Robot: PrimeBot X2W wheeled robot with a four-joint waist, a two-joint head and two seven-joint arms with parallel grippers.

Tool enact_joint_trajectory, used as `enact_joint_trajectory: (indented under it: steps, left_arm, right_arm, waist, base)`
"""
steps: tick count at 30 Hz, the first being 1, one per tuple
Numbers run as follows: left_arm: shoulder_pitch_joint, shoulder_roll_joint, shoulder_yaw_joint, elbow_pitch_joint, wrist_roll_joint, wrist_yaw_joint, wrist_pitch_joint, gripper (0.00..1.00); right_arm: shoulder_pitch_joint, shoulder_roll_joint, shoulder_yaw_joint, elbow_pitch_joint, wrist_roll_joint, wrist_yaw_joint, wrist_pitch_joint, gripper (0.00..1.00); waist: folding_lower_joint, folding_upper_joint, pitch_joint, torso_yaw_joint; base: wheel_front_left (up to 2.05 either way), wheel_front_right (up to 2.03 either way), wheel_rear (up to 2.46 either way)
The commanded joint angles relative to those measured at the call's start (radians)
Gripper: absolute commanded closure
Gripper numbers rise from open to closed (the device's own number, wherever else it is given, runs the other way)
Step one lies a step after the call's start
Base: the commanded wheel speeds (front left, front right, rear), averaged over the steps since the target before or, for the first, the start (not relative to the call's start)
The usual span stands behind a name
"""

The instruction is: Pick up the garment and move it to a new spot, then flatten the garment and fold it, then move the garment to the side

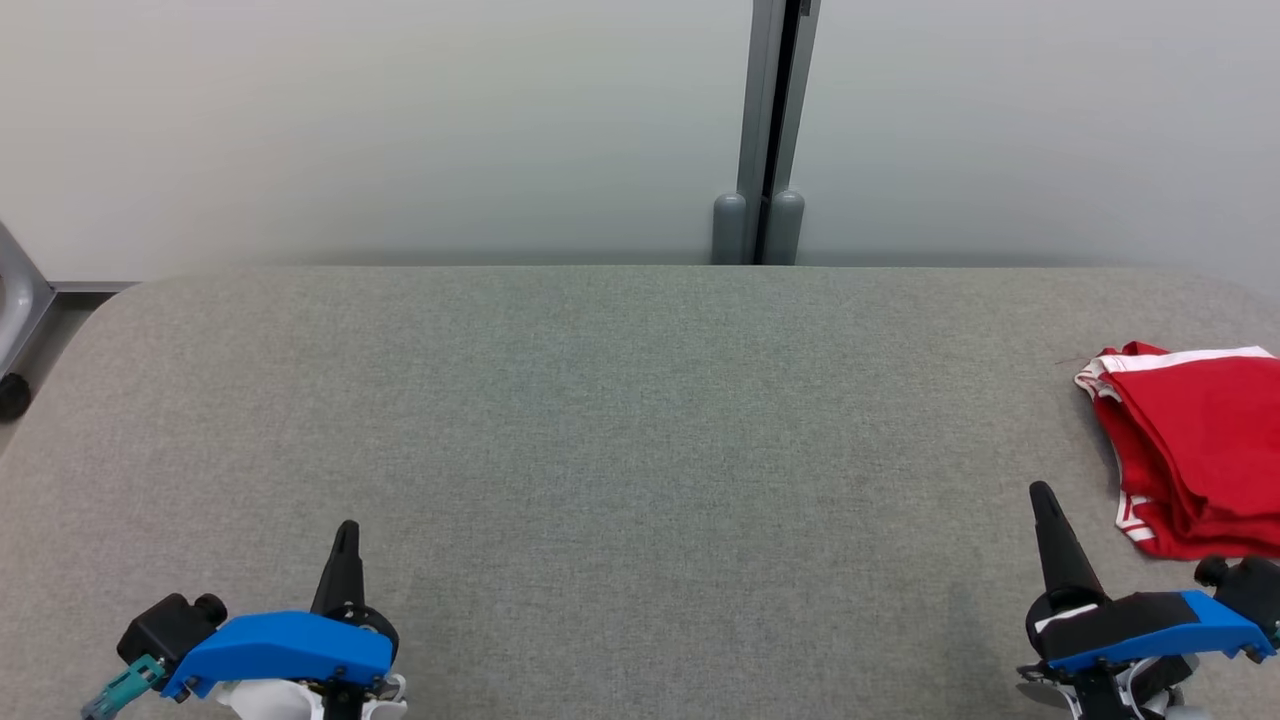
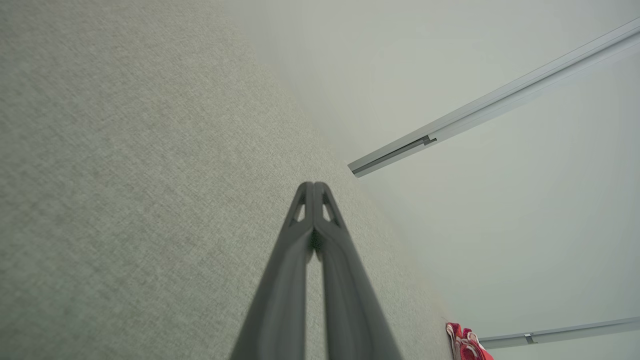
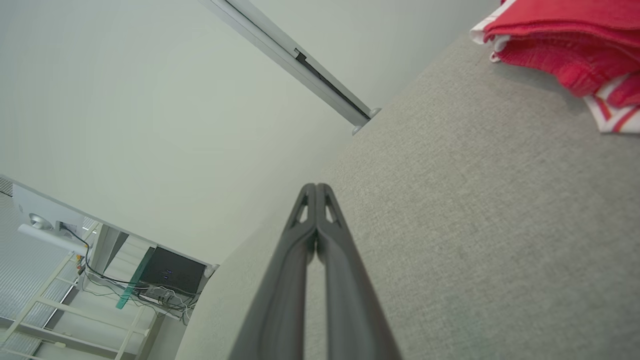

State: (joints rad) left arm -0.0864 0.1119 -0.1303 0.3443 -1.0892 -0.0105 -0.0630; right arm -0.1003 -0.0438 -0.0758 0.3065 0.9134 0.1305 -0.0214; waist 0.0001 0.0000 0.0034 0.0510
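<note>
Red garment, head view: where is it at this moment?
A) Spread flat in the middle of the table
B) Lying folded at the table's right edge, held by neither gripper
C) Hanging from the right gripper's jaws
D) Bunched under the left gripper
B: the red garment lies folded in layers at the right edge of the grey table, while the right gripper and left gripper have their jaws shut on nothing.

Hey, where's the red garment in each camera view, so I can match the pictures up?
Head view: red garment at the right edge, mid-height.
Left wrist view: red garment at the bottom edge, right of centre.
Right wrist view: red garment in the top right corner.
Shared landmark: the grey wall post.
</note>
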Motion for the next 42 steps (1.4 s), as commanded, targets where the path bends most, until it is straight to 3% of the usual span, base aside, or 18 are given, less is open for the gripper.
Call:
enact_joint_trajectory:
  steps: [1, 42]
  left_arm:
    - [-0.026, -0.003, 0.020, -0.018, -0.023, -0.010, 0.008, 1.00]
    - [-0.027, -0.040, 0.166, -0.072, -0.340, -0.082, 0.116, 1.00]
  right_arm:
    - [-0.012, -0.006, -0.006, -0.017, 0.033, 0.000, 0.006, 1.00]
    - [-0.013, -0.009, -0.027, -0.048, 0.455, 0.000, 0.091, 1.00]
  waist:
    - [-0.0001, 0.0000, 0.000, -0.001]
    - [-0.0001, 0.0000, 0.000, -0.029]
  base:
    - [0.00, 0.00, 0.00]
    - [0.00, 0.00, 0.00]
